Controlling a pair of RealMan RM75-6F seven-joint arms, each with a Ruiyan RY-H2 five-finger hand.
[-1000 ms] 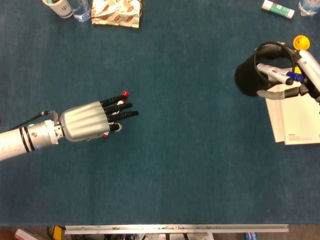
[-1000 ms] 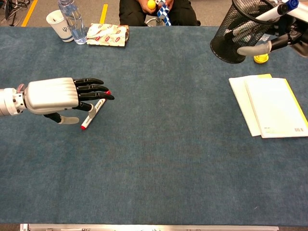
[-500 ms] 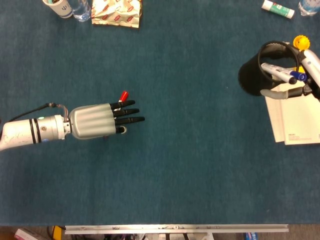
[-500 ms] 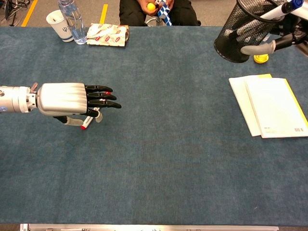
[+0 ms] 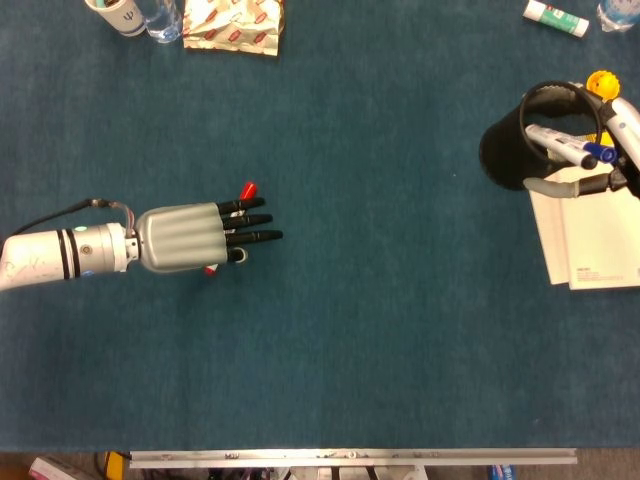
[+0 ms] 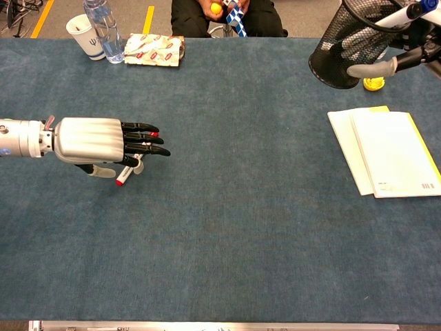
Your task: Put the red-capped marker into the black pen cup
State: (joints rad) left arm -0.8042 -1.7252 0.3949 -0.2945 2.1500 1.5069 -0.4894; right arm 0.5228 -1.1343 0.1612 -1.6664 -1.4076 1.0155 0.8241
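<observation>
Counting from left to right: one white paper cup (image 6: 84,36), one clear plastic water bottle (image 6: 102,29), one crinkled red-and-white foil packet (image 6: 153,49), one silver left hand (image 6: 103,141) with black fingers, one red-capped white marker (image 6: 128,169), one black mesh pen cup (image 6: 344,43), one small yellow object (image 6: 373,84) and two stacked pale booklets (image 6: 389,150) were on or above the table. A white glue stick (image 5: 555,17) lay at the far right edge in the head view.

Left hand was palm down, fingers stretched nearly straight and slightly apart, directly over the marker. The marker lay slanted beneath the fingers; its red end (image 5: 247,189) showed beyond them in the head view, its other end just below the thumb in the chest view. Whether the thumb and a finger pinched the marker could not be told.

Right hand (image 6: 406,56) was only partly in view at the right edge, a grey finger (image 6: 372,68) lying across the pen cup's wall, holding the cup tilted above the table. The cup held pens, at least one blue-capped (image 5: 596,154).

Surface was a dark teal carpet-like cloth (image 6: 241,221). Beyond the far edge a seated person in dark trousers (image 6: 227,15) and a floor with yellow lines showed.
</observation>
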